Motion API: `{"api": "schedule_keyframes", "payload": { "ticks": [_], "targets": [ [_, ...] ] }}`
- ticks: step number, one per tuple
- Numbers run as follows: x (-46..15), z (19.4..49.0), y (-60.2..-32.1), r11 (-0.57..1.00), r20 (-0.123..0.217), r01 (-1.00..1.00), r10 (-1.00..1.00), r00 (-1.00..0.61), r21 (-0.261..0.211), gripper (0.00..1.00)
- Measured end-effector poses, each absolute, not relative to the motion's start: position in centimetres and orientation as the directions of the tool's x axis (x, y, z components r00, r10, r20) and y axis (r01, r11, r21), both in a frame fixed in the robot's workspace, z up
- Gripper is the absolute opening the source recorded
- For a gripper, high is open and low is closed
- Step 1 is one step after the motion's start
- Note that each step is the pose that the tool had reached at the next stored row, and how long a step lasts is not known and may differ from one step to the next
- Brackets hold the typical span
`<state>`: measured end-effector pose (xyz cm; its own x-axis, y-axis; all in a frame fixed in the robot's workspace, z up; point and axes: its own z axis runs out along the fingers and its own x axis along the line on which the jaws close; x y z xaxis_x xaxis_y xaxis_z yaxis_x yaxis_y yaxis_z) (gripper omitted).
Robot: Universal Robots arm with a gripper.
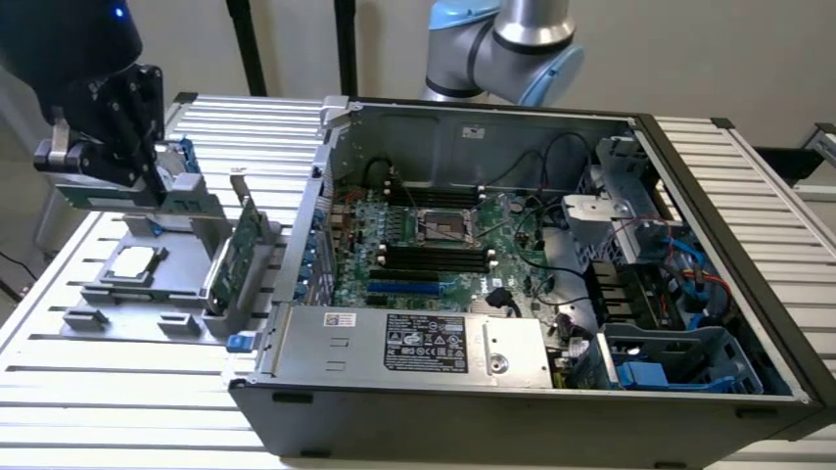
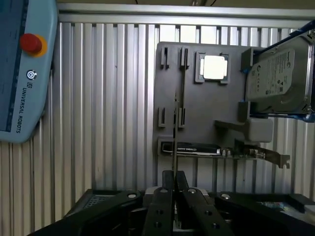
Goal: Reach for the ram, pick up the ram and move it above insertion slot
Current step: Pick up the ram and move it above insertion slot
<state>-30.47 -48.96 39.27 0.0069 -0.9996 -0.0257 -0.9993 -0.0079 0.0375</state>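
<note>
The ram (image 2: 175,132) is clamped edge-on between the two black fingers (image 2: 158,206) of the gripper (image 2: 173,175), so in the wrist view it reads as a thin dark line running out from the fingertips. In the exterior view it is a long narrow strip (image 1: 124,199) held level under the gripper (image 1: 124,184), raised clear of the gray parts fixture (image 1: 170,284) at the exterior view's left.

Below it, the fixture (image 2: 221,108) carries a silver processor (image 2: 212,67) lying flat in its recess, a hard drive with blue rails (image 2: 275,73) standing at one corner, and a green expansion card with a metal bracket (image 2: 197,149) standing on edge in its holder. The same card (image 1: 239,259) stands upright in the exterior view, between the gripper and the computer.

The open computer case (image 1: 523,411) sits just beside the fixture, toward the exterior view's right, with the motherboard (image 1: 432,211) exposed and its black memory slots (image 1: 438,257) near the middle. The held ram is well apart from those slots.

Everything rests on a slatted aluminium tabletop (image 1: 117,392). A blue Universal Robots teach pendant (image 2: 19,64) with a red stop button lies on the slats.
</note>
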Motion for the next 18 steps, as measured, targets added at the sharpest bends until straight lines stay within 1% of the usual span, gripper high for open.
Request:
{"api": "schedule_keyframes", "payload": {
  "ticks": [7, 18],
  "targets": [
    [-27.7, 39.7, -49.0, -0.010, -0.037, -0.999, -0.999, 0.008, 0.037, 0.14],
    [-23.6, 39.9, -49.0, -0.015, -0.078, -0.999, -0.997, 0.012, 0.037, 0.14]
  ]
}}
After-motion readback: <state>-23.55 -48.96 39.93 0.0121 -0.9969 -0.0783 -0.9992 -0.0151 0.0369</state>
